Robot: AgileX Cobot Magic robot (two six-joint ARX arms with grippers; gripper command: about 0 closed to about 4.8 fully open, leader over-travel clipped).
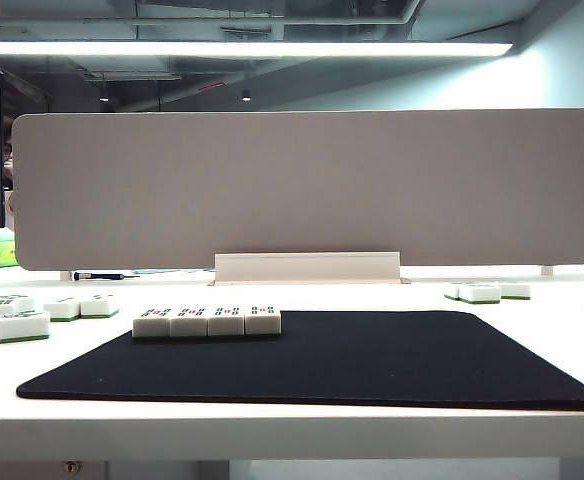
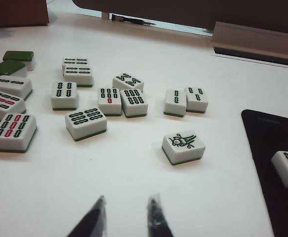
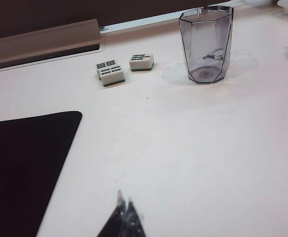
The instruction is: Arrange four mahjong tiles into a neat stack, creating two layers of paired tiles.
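A clear faceted cup (image 3: 205,47) stands empty beside three loose tiles (image 3: 112,74). Four mahjong tiles (image 1: 207,321) sit in one touching row at the black mat's (image 1: 372,365) upper-left edge. The left gripper (image 2: 126,217) hangs parted over bare table, grasping nothing; the right gripper (image 3: 124,217) is pinched closed, empty.

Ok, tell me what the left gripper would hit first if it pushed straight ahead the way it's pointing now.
Probably the bird-marked tile. The left gripper, jaws apart and empty, hovers over bare white table, and that lone tile lies just ahead, slightly toward the black mat. Depth is unclear, so it might pass beside it.
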